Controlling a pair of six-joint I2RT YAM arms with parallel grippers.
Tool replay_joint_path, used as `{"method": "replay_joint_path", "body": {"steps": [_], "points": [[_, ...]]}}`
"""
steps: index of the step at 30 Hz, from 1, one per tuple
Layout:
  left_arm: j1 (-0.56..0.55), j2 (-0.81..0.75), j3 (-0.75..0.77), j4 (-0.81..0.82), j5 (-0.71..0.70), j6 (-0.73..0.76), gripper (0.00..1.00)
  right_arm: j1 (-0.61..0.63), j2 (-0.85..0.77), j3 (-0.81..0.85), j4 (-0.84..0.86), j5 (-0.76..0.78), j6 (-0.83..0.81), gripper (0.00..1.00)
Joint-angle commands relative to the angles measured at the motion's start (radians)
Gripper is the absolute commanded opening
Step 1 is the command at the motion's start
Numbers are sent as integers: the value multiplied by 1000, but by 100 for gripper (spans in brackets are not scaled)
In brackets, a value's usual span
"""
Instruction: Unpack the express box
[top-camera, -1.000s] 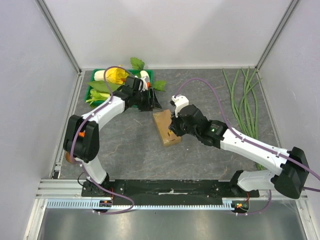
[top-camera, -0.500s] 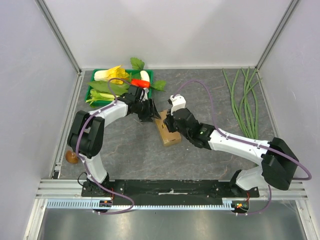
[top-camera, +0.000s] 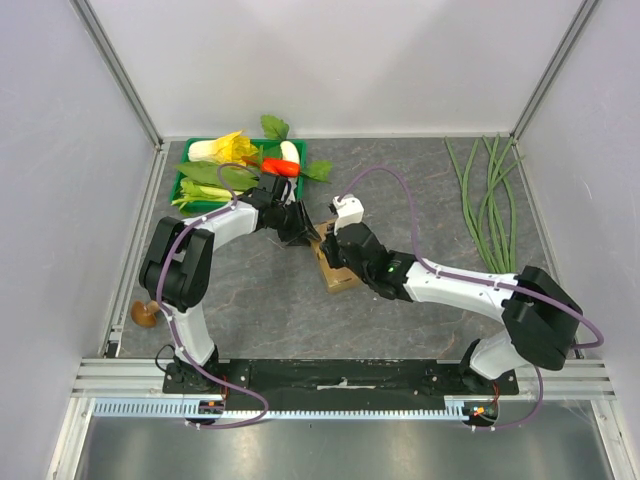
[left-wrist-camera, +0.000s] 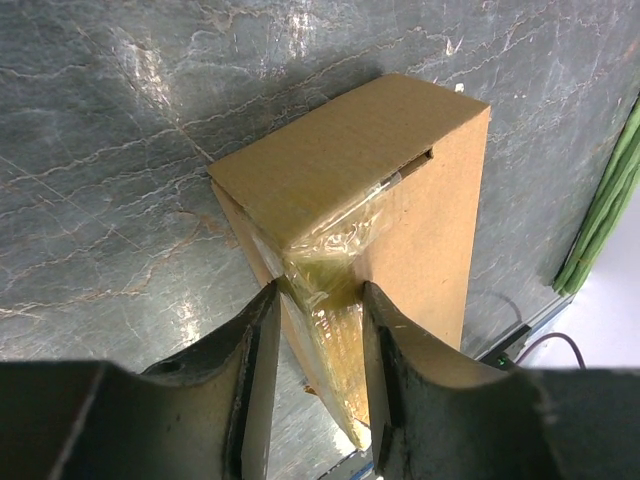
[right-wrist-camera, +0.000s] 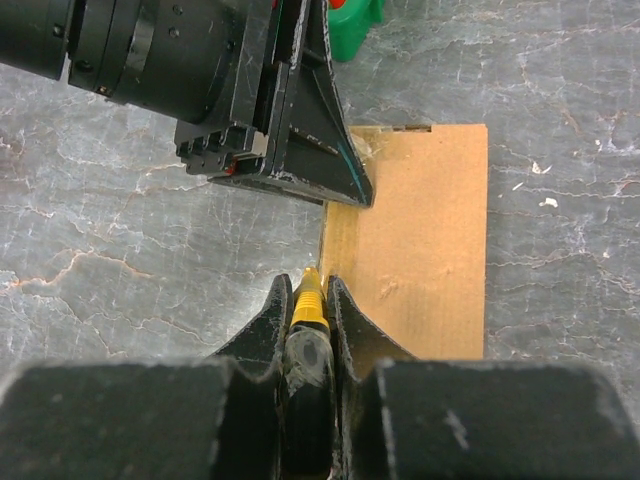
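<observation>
Bracing box (left-wrist-camera: 370, 150) for cutting: left claw (left-wrist-camera: 320, 295) half-closed astride taped corner, grip uncertain; right claw (right-wrist-camera: 305, 287) clamped on yellow-tipped cutter (right-wrist-camera: 305, 315), seam just ahead.

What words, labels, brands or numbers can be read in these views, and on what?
None legible. The express box is plain brown cardboard with clear tape; the green tray and the yellow-tipped tool show no lettering.
</observation>
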Motion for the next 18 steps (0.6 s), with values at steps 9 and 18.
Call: {"method": "replay_joint_path", "body": {"steps": [9, 18], "points": [[-2, 32, -25, -70, -78, -7, 42, 14, 30, 37, 25, 60, 26, 0], [0, 35, -39, -84, -94, 19, 46, 17, -30, 9, 54, 91, 19, 0]]}}
